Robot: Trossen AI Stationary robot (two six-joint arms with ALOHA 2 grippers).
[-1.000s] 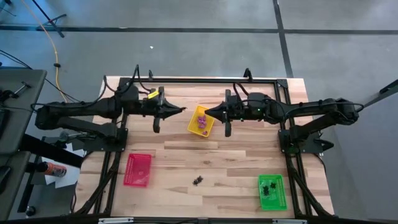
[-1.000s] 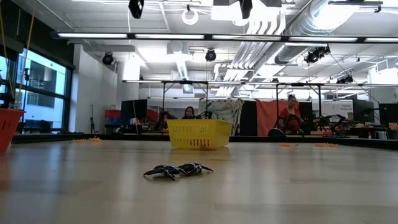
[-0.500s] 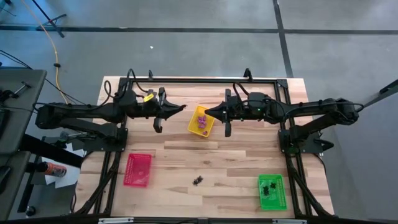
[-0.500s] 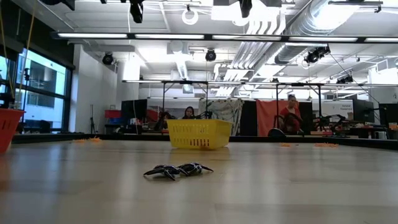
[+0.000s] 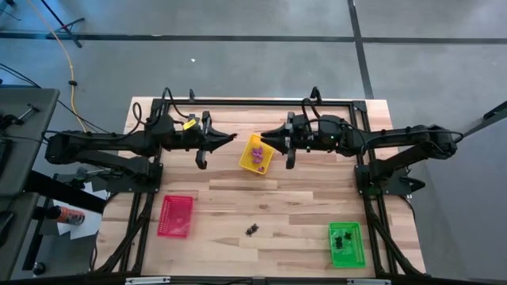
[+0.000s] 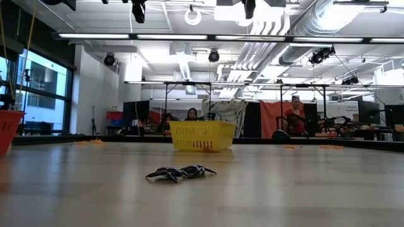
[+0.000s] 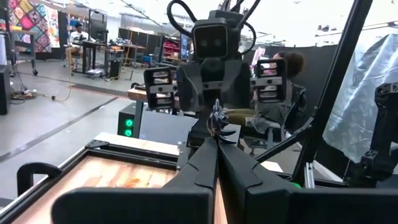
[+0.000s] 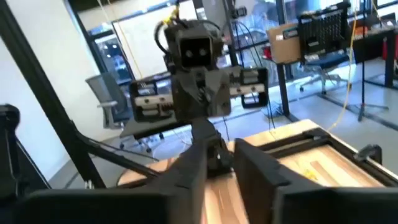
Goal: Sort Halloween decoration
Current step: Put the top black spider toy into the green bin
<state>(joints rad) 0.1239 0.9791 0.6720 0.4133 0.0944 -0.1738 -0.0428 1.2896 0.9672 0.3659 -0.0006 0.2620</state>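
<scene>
Several purple trinkets [image 5: 257, 153] of the Halloween decoration lie in the yellow tray [image 5: 247, 159], far of the table's middle. A small black cluster [image 5: 252, 229] lies on the bare wood near the front, and shows in the low view [image 6: 180, 172]. More black trinkets [image 5: 343, 238] sit in the green tray [image 5: 345, 255]. My right gripper [image 5: 264, 136] hangs level above the yellow tray's far right corner, slightly open [image 8: 219, 148], with nothing seen between its fingers. My left gripper [image 5: 232, 138] hangs level left of that tray, shut [image 7: 217, 142] on a small dark trinket, tip to tip with the right one.
A red tray [image 5: 176, 215] stands at the near left, its corner also at the low view's left edge [image 6: 9, 129]. A dark frame [image 5: 253, 101] runs along the table's far edge. Bare wood lies between the trays. People sit in the room beyond the table.
My right gripper has rolled about its own pointing line while staying above the yellow tray. My left gripper has tipped its nose up a little. The trinkets and trays lie as before.
</scene>
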